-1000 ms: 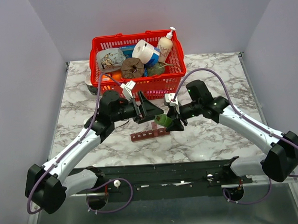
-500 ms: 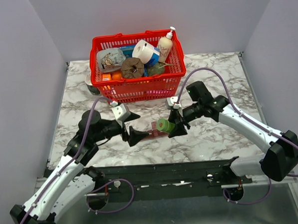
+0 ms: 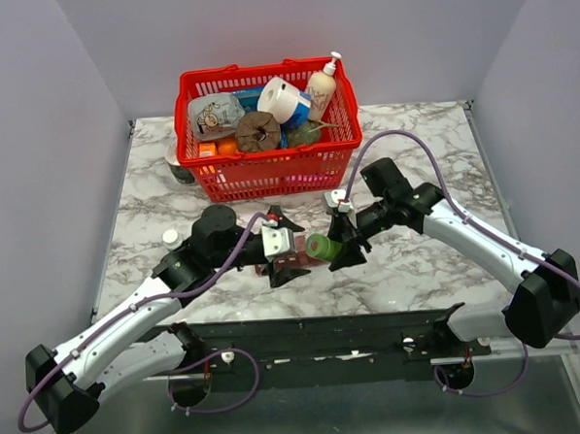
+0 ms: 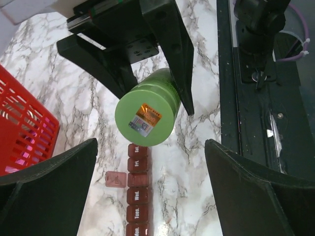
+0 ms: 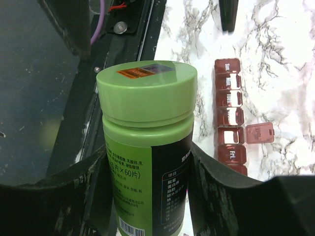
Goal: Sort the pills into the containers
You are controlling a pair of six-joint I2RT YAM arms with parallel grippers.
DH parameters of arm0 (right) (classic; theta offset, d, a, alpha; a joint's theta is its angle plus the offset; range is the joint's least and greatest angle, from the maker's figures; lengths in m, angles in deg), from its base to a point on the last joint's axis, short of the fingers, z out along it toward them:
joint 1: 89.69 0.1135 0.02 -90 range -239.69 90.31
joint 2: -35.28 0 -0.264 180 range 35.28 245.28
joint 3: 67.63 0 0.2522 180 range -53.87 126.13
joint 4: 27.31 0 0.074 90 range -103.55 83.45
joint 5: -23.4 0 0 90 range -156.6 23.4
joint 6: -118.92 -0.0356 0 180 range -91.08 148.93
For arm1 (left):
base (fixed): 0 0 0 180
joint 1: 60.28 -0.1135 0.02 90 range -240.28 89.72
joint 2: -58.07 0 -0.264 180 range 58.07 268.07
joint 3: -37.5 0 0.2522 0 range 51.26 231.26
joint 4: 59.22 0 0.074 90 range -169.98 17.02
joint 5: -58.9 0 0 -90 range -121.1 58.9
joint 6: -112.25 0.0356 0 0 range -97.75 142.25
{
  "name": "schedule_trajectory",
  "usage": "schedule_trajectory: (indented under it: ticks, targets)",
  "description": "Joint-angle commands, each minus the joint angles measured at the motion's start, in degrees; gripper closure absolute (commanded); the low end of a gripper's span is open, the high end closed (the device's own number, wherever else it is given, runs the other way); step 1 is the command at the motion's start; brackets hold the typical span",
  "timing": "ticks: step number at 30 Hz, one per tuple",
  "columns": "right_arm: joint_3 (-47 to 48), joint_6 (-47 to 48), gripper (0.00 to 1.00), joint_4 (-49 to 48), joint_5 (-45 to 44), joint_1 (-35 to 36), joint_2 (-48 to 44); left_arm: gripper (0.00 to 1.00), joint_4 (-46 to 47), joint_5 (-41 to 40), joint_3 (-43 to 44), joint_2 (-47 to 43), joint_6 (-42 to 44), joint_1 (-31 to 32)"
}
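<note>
Right gripper (image 3: 332,246) is partly closed on a bottle (image 5: 147,147), its 2 black fingers clamping the body just below the cap (image 5: 146,93). Bottle: smooth green plastic cylinder, printed label on the body, flat round cap bearing 1 small orange and silver sticker. It is held tipped over, cap toward the left gripper (image 3: 289,244). That gripper stands wide open, holds nothing and touches nothing; the cap faces the gap between its broad black fingers. Organizer (image 4: 138,191) lies flat on the table (image 3: 152,185), below the bottle and between the 2 grippers. It is a narrow strip of translucent dark red plastic, made of small square compartments in 1 row, each lid printed with a day name. 1 lid (image 5: 259,132) is folded open to the side; the others in view are closed. Table surface is white marble with grey veining. At the back stands a red plastic mesh basket (image 3: 268,174) filled with assorted goods.
</note>
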Motion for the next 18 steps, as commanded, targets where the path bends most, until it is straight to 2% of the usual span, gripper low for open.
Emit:
schedule_trajectory:
  ticks: [1, 6, 12, 15, 16, 18]
  targets:
    - [1.6, 1.4, 0.97, 0.5, 3.9, -0.2, 0.5, 0.04, 2.4, -2.1, 2.8, 3.0, 4.1, 2.9]
    - [1.2, 1.4, 0.97, 0.3, 3.9, -0.2, 0.3, 0.07, 1.6, -4.7, 4.9, 6.3, 5.7, 4.4]
    - [1.1, 1.4, 0.97, 0.2, 4.0, -0.2, 0.2, 0.18, -0.2, -4.3, 7.1, 9.2, 5.3, 4.8]
    - [1.0, 1.5, 0.97, 0.2, 4.0, -0.2, 0.3, 0.3, -1.3, -3.2, 7.8, 10.0, 5.0, 4.8]
    - [1.1, 1.5, 0.97, 0.2, 4.0, -0.2, 0.3, 0.43, -1.7, -3.1, 7.9, 10.1, 4.7, 4.8]
    - [1.0, 1.6, 0.97, 0.3, 4.0, -0.1, 0.4, 0.57, -2.5, -2.9, 8.2, 10.3, 4.3, 4.8]
